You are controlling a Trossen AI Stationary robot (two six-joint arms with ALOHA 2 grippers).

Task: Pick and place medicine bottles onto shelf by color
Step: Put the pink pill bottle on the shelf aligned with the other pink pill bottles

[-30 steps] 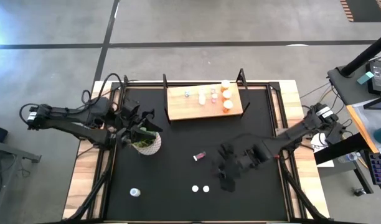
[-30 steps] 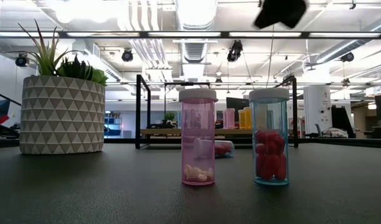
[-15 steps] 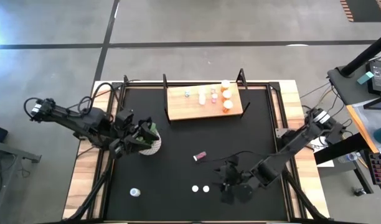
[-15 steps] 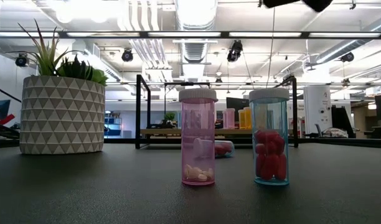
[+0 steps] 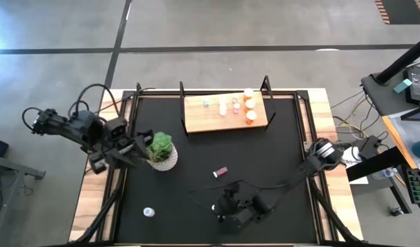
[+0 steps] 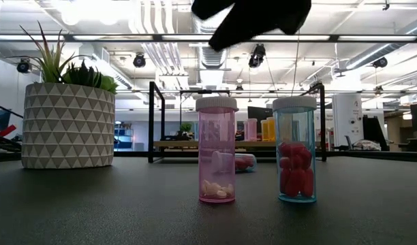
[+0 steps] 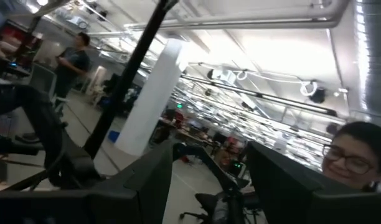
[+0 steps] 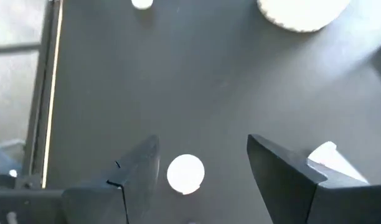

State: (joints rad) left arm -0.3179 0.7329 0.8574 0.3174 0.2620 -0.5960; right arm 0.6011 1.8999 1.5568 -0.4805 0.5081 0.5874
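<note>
A green potted plant (image 5: 160, 149) in a white pot with a triangle pattern (image 6: 68, 126) stands on the black tabletop (image 5: 196, 158), toward its left side. Pale wooden strips (image 5: 100, 185) border the tabletop, which sits on a grey floor crossed by dark lines (image 5: 217, 49). A person wearing glasses (image 7: 354, 157) shows in the room beyond, and another person (image 7: 73, 62) stands farther off.

The table (image 5: 196, 151) top is matt black with light wood edges. The shelf (image 5: 210, 120) is smooth pale wood. The bottles (image 6: 217, 153) are glossy clear plastic with white caps.
</note>
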